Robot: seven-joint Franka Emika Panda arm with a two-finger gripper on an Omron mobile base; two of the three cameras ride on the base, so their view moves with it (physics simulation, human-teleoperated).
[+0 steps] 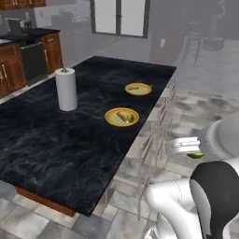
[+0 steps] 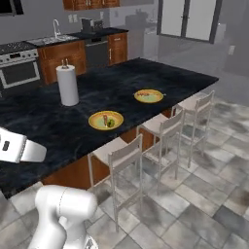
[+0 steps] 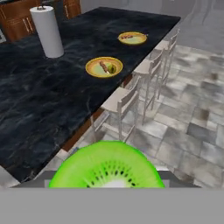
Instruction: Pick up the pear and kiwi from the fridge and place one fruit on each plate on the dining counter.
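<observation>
While the arm hangs off the stool side of the dining counter [image 1: 70, 140], I see the kiwi [image 3: 107, 166] filling the bottom of the hand view, its bright green cut face with pale centre and dark seeds turned toward the camera. In the left base view the gripper [image 1: 189, 148] sits low at the right with a sliver of green fruit under it, so I read the fingers as clamped on the kiwi, held above the floor beside the stools [image 2: 124, 155]. On the black marbled top, the near plate [image 3: 104, 67] carries a reddish streak and a small green fruit at its edge, probably the pear [image 3: 112, 68], though it is too small to be sure. The far plate [image 3: 132, 38] shows the streak alone. A paper towel roll [image 3: 47, 31] stands upright, well apart from both plates.
</observation>
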